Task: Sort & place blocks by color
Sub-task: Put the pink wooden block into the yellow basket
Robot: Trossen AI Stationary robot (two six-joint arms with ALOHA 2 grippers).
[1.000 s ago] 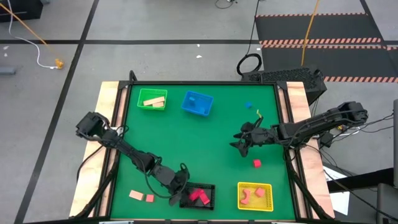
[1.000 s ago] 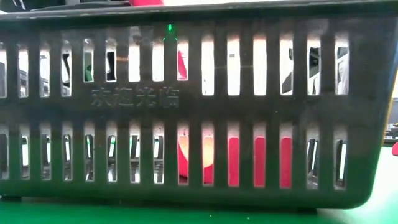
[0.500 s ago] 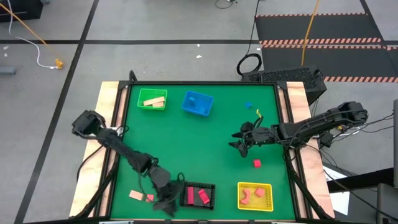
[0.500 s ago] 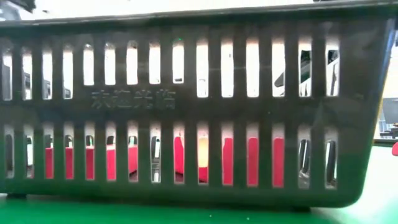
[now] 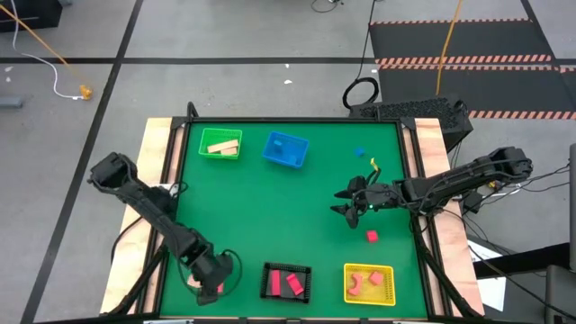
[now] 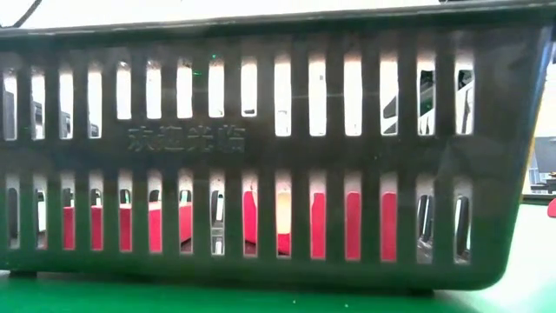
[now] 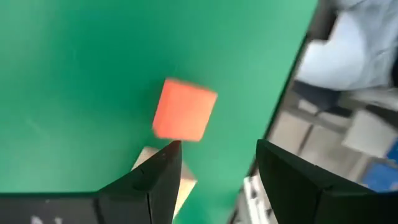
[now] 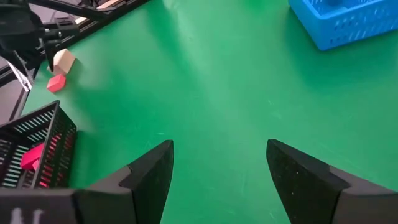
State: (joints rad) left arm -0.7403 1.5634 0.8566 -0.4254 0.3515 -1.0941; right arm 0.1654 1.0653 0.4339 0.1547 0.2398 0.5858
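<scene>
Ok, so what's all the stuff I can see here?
Green basket: one, beside the blue basket.
Blue basket: one.
Black basket: one, beside the yellow basket.
Yellow basket: one.
Tan blocks: a couple in the green basket, one loose.
Red blocks: two in black, two in yellow, two loose.
Blue blocks: one in the blue basket, one loose.
Yellow block: one, loose.
Left tool: open, over a red block.
Right tool: open, empty.

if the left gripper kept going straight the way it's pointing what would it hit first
Most likely the pink-red cube, which lies just ahead of the open left gripper on the green mat. A tan block sits nearer, under one finger, so depth is uncertain.
</scene>
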